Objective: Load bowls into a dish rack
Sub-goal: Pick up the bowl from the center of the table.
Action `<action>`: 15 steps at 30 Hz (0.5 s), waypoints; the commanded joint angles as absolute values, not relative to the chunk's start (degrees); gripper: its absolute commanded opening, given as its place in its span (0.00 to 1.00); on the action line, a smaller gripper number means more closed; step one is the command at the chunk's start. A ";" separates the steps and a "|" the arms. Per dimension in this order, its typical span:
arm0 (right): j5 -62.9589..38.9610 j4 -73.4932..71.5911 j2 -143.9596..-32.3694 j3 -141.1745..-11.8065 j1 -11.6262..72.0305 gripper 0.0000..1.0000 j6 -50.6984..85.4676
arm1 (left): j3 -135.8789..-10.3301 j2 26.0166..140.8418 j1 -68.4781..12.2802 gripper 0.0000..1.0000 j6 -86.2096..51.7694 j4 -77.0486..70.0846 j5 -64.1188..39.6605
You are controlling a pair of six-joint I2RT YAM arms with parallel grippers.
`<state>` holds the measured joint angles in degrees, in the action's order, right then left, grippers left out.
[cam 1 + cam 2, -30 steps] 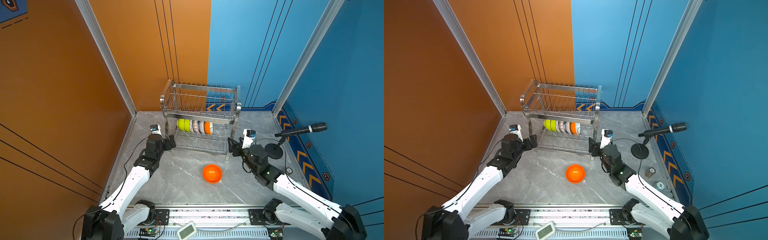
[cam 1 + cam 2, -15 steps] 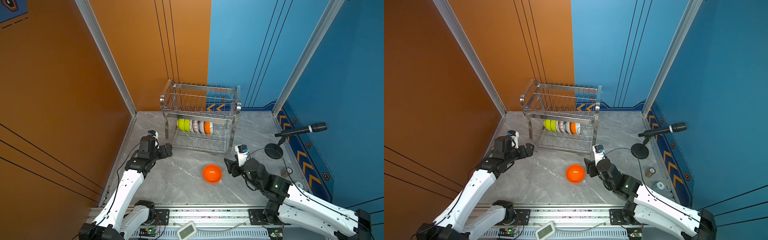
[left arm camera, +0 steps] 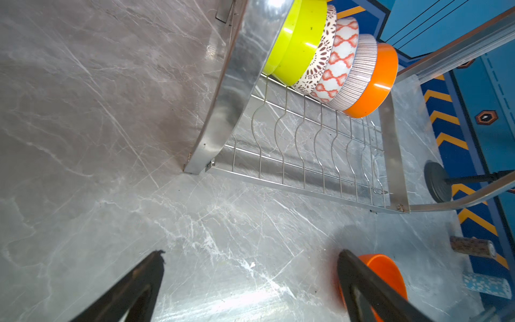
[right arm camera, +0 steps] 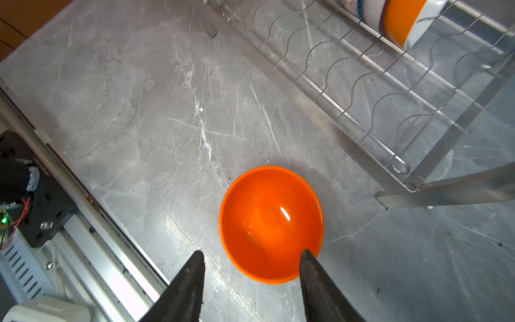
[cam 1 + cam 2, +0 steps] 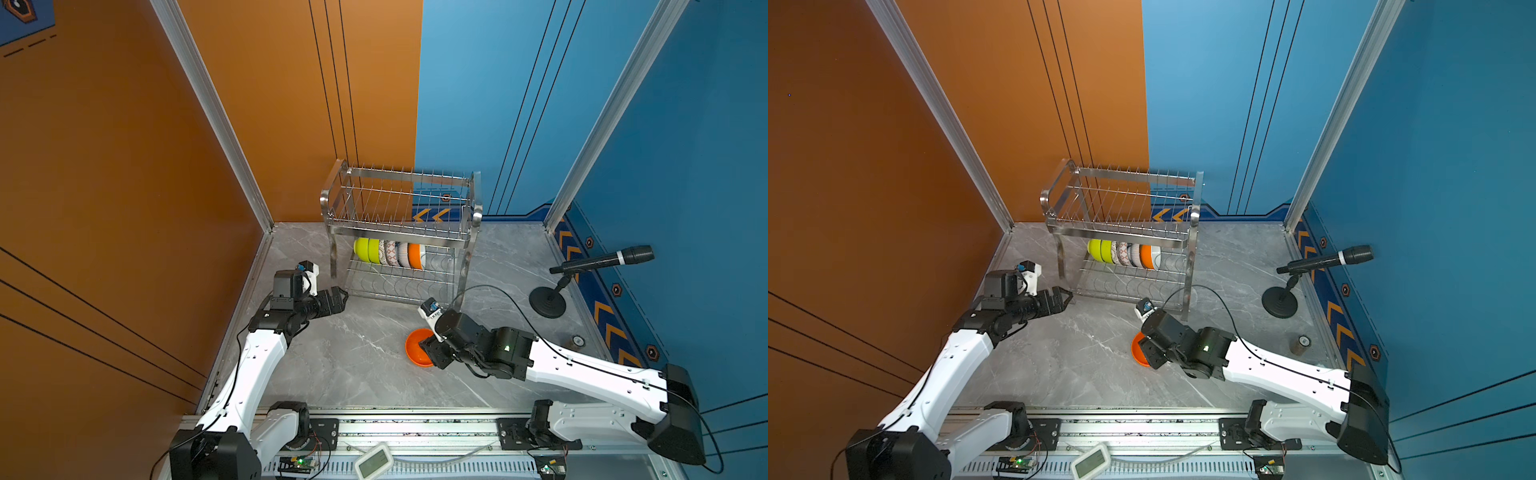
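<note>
An orange bowl [image 4: 267, 220] sits upright on the table [image 4: 139, 111] before the dish rack [image 5: 399, 232]. The right gripper [image 4: 252, 251], half open and empty, is coming down toward its nearest rim; the wide-open, empty left gripper [image 3: 250, 251] is farther off.

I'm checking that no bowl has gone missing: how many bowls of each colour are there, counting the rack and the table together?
Lime-green bowls: 2
Patterned bowls: 3
Orange bowls: 2
Total: 7
</note>
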<state>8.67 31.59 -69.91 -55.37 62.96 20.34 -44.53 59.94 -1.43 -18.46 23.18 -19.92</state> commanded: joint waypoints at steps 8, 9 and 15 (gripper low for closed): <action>3.42 41.54 -81.44 -63.58 64.31 0.51 17.85 | -41.61 57.40 0.54 0.98 -20.60 19.22 -22.91; 3.43 41.84 -82.83 -64.17 64.54 0.50 17.69 | -41.51 57.30 0.94 0.98 -20.82 19.00 -22.77; 3.19 43.32 -88.99 -67.18 64.88 0.44 17.44 | -40.90 56.78 2.10 0.98 -21.69 18.63 -21.39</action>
